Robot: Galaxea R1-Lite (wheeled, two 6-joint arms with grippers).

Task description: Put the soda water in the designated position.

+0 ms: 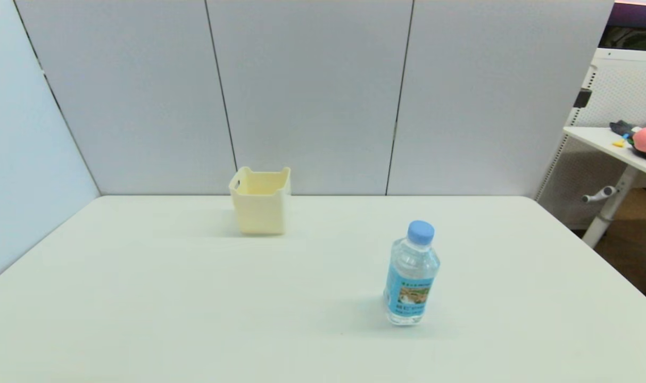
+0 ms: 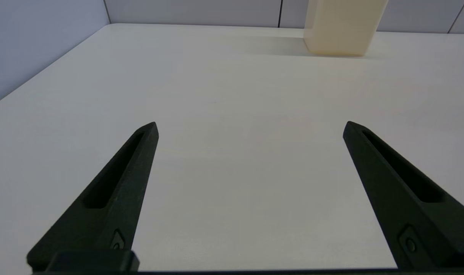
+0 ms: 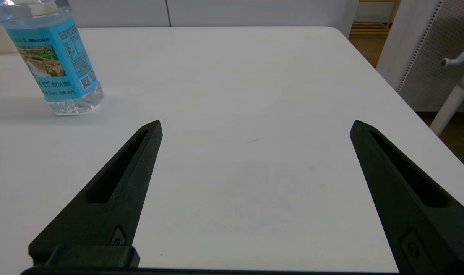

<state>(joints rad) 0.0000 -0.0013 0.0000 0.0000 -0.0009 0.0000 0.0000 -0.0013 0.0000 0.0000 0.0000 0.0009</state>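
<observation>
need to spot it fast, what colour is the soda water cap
Light blue, clearest in the head view: soda water.

White table (image 1: 168, 298), plain top, rounded far corners. On it: one soda water bottle (image 1: 411, 274), upright, right of centre; one pale cream square bin (image 1: 261, 201), upright, at the far edge, well apart.

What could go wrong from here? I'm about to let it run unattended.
1. The bottle stands upright, tall and narrow, on the table; a finger of the open right gripper brushing it on approach could topple it.
2. Its clear plastic looks smooth, so a high or loose grasp may slip.
3. No mark shows the target spot, so it might end up by the bin instead. The left gripper is open, holding nothing.
</observation>
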